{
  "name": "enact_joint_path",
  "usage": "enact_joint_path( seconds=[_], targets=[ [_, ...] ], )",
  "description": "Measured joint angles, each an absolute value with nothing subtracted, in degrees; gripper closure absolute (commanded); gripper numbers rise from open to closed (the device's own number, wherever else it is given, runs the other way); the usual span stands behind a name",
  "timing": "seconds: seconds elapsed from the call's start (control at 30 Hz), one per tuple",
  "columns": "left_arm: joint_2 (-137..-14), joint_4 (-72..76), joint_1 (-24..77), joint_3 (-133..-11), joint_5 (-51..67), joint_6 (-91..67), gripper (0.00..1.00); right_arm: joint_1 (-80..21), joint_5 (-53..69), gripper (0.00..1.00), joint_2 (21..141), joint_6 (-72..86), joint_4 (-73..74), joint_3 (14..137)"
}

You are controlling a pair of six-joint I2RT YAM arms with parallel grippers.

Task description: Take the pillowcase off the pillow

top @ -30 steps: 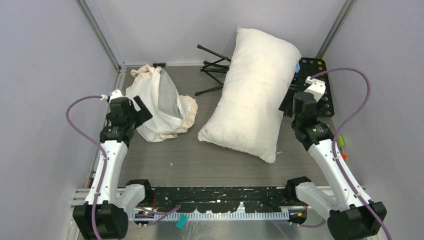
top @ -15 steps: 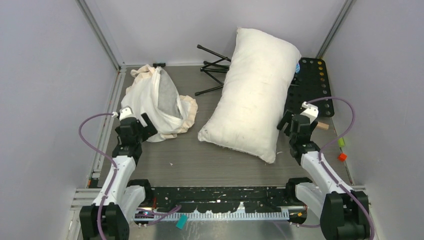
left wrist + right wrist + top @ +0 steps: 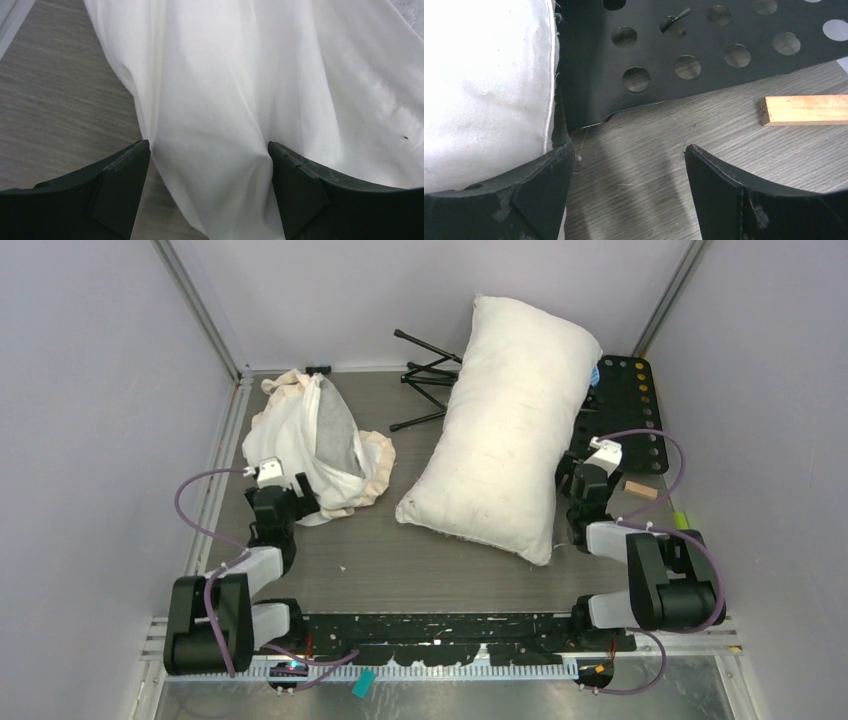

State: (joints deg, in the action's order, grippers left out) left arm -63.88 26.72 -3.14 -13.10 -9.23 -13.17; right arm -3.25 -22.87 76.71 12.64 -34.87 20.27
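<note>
The pillowcase [image 3: 320,450] lies crumpled at the back left, cream-white with a grey panel and a frilled edge. Apart from it, the bare off-white pillow [image 3: 510,430] lies at an angle in the middle right. My left gripper [image 3: 298,490] is low at the pillowcase's near left edge. In the left wrist view the left gripper [image 3: 207,146] is open, with a fold of the white pillowcase [image 3: 225,75] lying loose between the fingers. My right gripper [image 3: 572,472] sits beside the pillow's right side. The right gripper [image 3: 629,150] is open over bare table, the pillow [image 3: 484,85] against its left finger.
A black perforated plate [image 3: 635,410] lies at the back right, its edge [image 3: 704,40] just ahead of the right gripper. A wooden block [image 3: 804,110] rests on the table to the right. A folded black tripod [image 3: 425,375] lies to the left of the pillow.
Both arms have folded back toward their bases and dropped low to the table. The pillow and pillowcase have stayed put.
</note>
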Motion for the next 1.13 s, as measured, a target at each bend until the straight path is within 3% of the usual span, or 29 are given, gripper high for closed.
enact_joint_path(
  seconds=[0.17, 0.23, 0.27, 0.4, 1.13],
  targets=[
    [-73.7, 37.2, -3.1, -14.2, -6.7, -11.1, 0.05, -3.2, -23.0, 0.14, 82.8, 9.8, -45.7, 18.6],
    [-78.1, 41.3, -3.1, -15.2, -5.8, -10.1, 0.09, -3.2, -23.2, 0.14, 87.5, 9.0, -52.2, 17.8],
    [-80.1, 43.0, -3.1, -15.8, -4.9, -9.7, 0.02, -3.2, -23.3, 0.12, 88.6, 9.0, -53.1, 17.6],
    [-88.7, 46.6, -2.7, -19.6, 0.7, -6.6, 0.00, -3.1, -23.3, 0.07, 89.6, 8.5, -54.3, 17.6],
    [-88.8, 49.1, -2.1, -20.1, 4.4, -3.8, 0.00, -3.1, -23.3, 0.06, 89.6, 7.6, -55.3, 17.6]
  ],
)
